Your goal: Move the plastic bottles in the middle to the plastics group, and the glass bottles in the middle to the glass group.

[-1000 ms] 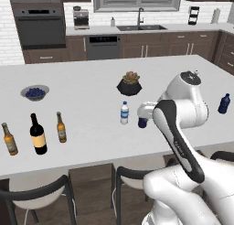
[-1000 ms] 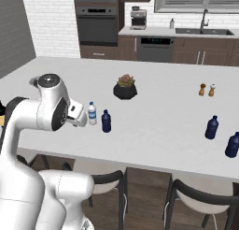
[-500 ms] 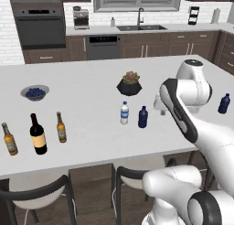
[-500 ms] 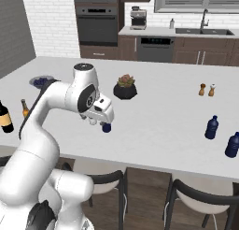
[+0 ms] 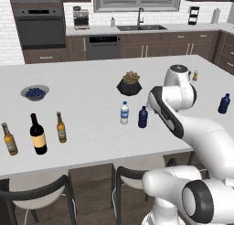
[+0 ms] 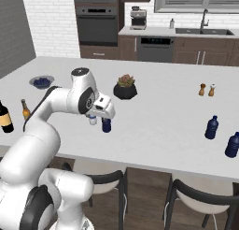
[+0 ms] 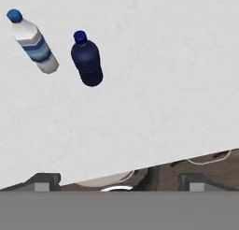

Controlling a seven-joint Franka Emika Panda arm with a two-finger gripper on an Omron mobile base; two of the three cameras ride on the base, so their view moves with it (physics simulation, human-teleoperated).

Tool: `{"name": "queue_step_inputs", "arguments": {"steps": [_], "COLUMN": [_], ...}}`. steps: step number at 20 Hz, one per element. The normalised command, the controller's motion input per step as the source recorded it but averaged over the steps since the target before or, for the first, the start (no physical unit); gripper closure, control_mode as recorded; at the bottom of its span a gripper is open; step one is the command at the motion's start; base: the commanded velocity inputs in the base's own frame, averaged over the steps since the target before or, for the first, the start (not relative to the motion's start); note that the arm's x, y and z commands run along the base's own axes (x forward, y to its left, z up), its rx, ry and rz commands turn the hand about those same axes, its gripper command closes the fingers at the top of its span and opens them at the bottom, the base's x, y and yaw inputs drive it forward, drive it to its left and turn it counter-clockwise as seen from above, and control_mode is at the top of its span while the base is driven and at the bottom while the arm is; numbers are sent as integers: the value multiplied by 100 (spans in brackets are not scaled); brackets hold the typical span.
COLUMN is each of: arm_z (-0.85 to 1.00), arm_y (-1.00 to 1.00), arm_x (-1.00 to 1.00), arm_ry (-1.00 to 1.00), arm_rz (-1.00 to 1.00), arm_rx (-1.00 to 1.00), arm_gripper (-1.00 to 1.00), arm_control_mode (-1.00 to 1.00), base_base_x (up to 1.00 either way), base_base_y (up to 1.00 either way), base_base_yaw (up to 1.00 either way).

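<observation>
Two small bottles stand in the middle of the white island (image 5: 91, 100): a clear bottle (image 5: 124, 113) (image 7: 33, 42) with a blue label, and a solid dark blue bottle (image 5: 143, 117) (image 6: 106, 125) (image 7: 87, 59) right beside it. My gripper (image 7: 119, 183) (image 6: 101, 113) hangs above them, open and holding nothing, looking down at the counter. At the left end the tall dark wine bottle (image 5: 38, 134) (image 6: 4, 118) stands between two amber beer bottles (image 5: 61, 127) (image 5: 9, 139). Two dark blue bottles (image 6: 212, 127) (image 6: 232, 145) stand at the right end.
A potted plant (image 5: 130, 83) sits behind the middle bottles. A bowl of blueberries (image 5: 34, 92) is at the back left, salt and pepper shakers (image 6: 207, 89) at the back right. Stools (image 5: 41, 196) stand along the island's near edge.
The arm has swung up and turned, bringing the hand over the two middle bottles. The bottles have not moved and the gripper has stayed open.
</observation>
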Motion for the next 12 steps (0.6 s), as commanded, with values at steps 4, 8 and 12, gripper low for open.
{"name": "queue_step_inputs", "arguments": {"steps": [4, 8, 12], "arm_z": [-6, 14, 20], "arm_y": [0, 0, 4], "arm_x": [19, 33, 29], "arm_ry": [-25, -1, 7], "arm_rz": [14, 23, 23], "arm_rx": [0, 0, 0], "arm_gripper": [-100, -100, -100], "arm_control_mode": [-100, -100, -100], "base_base_x": [0, 0, 0], "base_base_y": [0, 0, 0], "base_base_yaw": [0, 0, 0]}}
